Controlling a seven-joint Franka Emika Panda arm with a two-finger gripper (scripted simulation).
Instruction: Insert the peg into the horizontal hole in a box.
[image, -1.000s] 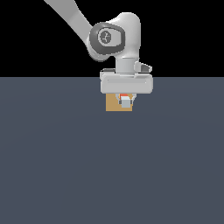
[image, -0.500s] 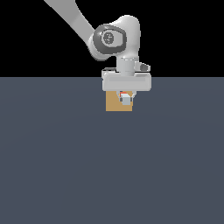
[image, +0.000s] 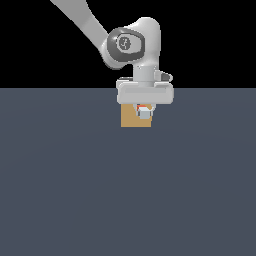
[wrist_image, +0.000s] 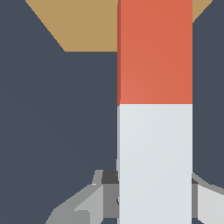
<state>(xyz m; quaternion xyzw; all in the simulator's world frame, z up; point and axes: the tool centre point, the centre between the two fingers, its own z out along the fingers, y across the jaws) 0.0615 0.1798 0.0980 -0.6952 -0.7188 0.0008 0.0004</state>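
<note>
The tan box (image: 131, 119) stands on the dark floor right below the arm's hand. My gripper (image: 144, 111) hangs in front of the box's face, shut on the peg (image: 144, 113), which shows end-on as a small whitish square with a red-orange edge. The hole is hidden behind the peg and the fingers. In the wrist view the peg (wrist_image: 155, 57) runs from its pale end between my fingers (wrist_image: 94, 197) out to its red-orange half, which points at the box (wrist_image: 87, 26). The gripper (wrist_image: 154, 197) holds the pale end.
A flat dark grey floor (image: 125, 200) spreads around the box. The grey arm (image: 80, 15) rises toward the exterior view's upper left.
The gripper with the peg has risen slightly in front of the box. The box has not moved.
</note>
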